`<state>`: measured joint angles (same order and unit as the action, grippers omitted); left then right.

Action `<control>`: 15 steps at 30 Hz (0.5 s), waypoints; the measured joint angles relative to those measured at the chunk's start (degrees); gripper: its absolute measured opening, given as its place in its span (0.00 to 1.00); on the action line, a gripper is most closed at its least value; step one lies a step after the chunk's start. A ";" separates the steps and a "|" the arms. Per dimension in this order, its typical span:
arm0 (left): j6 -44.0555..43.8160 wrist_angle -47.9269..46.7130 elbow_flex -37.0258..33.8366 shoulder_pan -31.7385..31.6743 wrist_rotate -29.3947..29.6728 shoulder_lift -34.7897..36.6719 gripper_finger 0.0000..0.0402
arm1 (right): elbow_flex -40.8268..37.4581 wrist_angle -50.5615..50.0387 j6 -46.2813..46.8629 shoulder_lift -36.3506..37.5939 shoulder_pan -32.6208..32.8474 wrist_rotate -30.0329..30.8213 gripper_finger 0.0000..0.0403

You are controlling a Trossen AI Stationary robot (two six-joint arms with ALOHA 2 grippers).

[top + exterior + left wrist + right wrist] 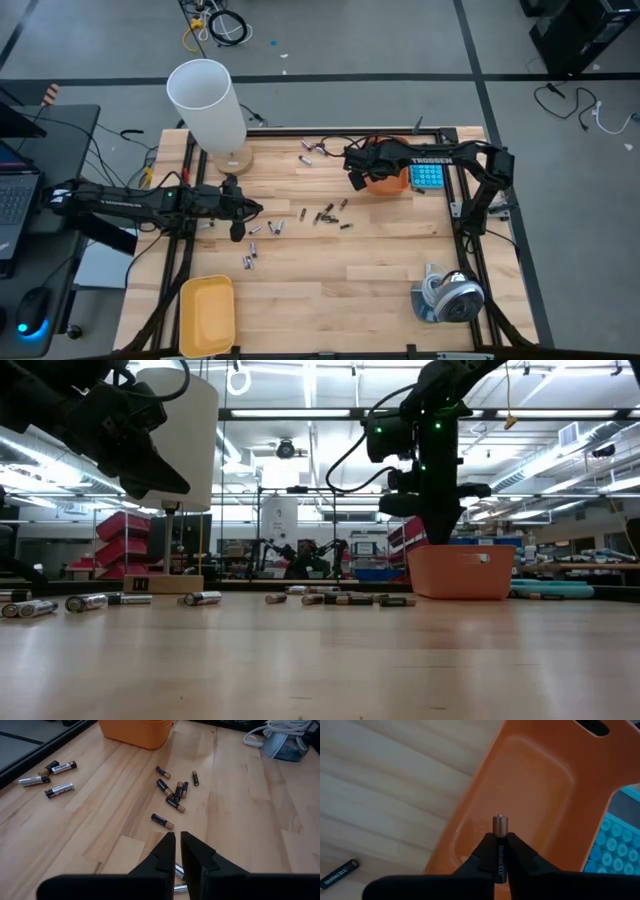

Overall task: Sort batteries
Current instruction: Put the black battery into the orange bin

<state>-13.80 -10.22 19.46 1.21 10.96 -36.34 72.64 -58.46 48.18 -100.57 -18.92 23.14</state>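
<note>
One dark battery [499,851] with a copper-coloured end stood pinched between the fingers of the right gripper [499,845], held above the orange bin [530,785] at the far right of the worktop [340,270]. Other batteries [325,214] lay scattered across the middle, and a few more [250,259] lay nearer, toward the left. Left gripper [178,845] hovered over the left-centre boards, its fingers nearly together and holding nothing. Beside the bin sat a blue calculator [427,177].
</note>
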 joint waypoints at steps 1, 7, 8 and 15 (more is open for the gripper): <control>0.00 0.00 0.00 0.00 0.00 0.00 0.08 | 0.00 -0.05 0.00 -0.02 0.00 0.00 0.06; 0.00 0.00 0.00 0.00 0.00 0.02 0.08 | 0.00 0.21 -0.17 -0.27 0.00 0.00 0.10; 0.00 0.00 0.00 0.00 0.00 0.02 0.08 | 0.00 0.28 -0.17 -0.36 0.00 0.00 0.10; 0.00 0.01 0.00 0.00 0.00 0.01 0.08 | 0.00 0.57 -0.31 -0.44 0.00 0.00 0.09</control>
<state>-13.80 -10.21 19.46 1.21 10.96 -36.33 72.64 -57.89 47.88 -101.01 -18.92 23.14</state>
